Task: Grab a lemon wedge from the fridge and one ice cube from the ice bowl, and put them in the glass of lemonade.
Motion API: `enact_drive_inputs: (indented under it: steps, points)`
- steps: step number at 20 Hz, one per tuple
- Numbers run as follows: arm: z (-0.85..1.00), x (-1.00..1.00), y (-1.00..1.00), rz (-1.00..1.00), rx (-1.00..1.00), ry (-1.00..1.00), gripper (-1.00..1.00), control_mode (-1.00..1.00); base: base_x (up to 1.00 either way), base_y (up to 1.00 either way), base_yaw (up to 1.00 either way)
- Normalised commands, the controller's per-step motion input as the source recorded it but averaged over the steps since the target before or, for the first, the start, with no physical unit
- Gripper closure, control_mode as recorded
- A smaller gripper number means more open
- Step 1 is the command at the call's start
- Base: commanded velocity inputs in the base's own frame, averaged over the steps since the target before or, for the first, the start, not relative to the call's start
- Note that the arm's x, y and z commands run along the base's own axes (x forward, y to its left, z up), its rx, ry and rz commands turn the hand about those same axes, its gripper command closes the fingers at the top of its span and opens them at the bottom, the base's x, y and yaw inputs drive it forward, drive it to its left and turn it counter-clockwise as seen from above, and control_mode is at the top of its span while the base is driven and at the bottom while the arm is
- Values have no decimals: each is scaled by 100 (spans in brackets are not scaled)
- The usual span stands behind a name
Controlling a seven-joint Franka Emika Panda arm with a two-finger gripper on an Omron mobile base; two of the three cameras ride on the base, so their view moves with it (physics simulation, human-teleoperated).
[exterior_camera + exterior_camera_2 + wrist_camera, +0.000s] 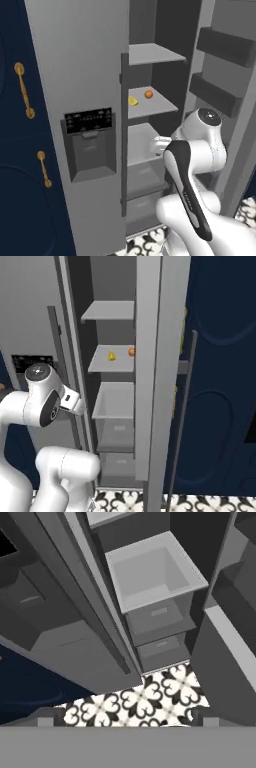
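With its right door swung open, the fridge [80,75] shows its shelves: the lemon wedge [132,101] lies on the middle shelf [160,107], and a small orange ball [149,94] sits near it at 2 o'clock. Below are a white bin [150,572] and two grey drawers [160,617]. The claw [127,722] hangs over the patterned floor [150,702], holding nothing; how wide it stands I cannot tell.

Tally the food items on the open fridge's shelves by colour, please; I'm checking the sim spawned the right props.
Yellow: 1, the lemon wedge on the middle shelf of the fridge.
Orange: 1, the small round orange item beside it, apart from it.
Total: 2
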Motion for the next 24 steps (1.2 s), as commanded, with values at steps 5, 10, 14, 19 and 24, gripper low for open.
enact_drive_inputs:
  steps: [5, 10, 14, 19, 24]
  points:
    - [0, 0, 0, 0, 0, 0, -100, 100, 35, -37, 0]
    - [0, 0, 0, 0, 0, 0, -100, 100, 58, -7, 0]
    - [0, 0, 0, 0, 0, 0, -100, 100, 59, 1, 0]
    - [0, 0, 0, 0, 0, 0, -100, 100, 18, -6, 0]
    - [0, 5, -1, 0, -1, -4, -100, -100, 1, 0, 0]
